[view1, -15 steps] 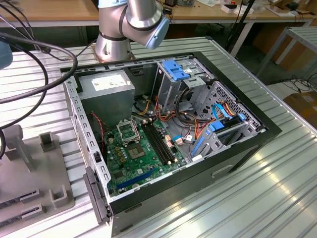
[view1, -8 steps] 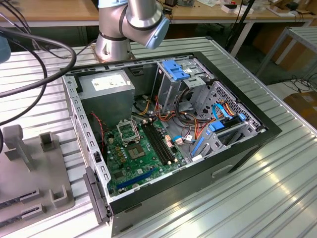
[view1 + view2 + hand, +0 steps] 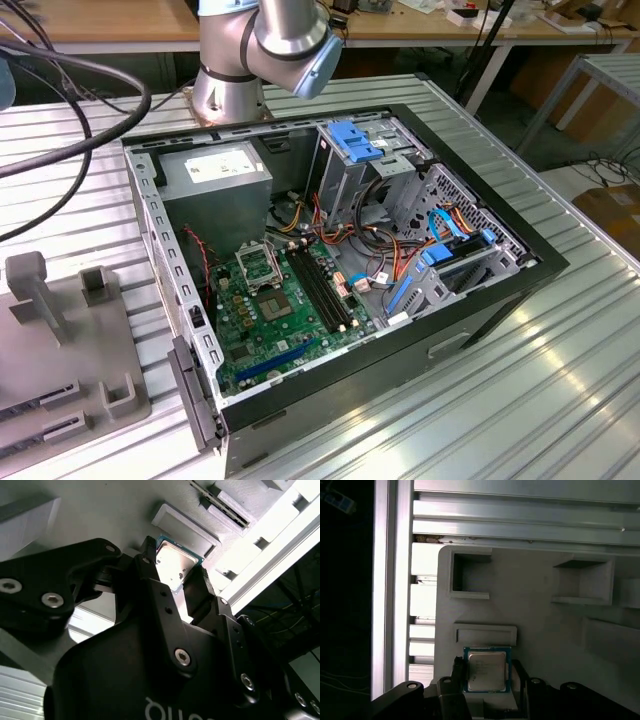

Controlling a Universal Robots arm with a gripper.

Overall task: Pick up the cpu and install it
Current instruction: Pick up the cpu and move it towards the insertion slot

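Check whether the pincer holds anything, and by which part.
Cannot be told: the pincer straddles the cpu across two opposite edges over the grey tray, but contact is unclear.

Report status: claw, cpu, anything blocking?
Claw astride cpu, grip unconfirmed. Cpu lies flat on grey tray, not yet installed. Nothing in the way.

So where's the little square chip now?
In both wrist views the cpu sits at the gripper's tip, over the grey holder tray, beside a raised bar.
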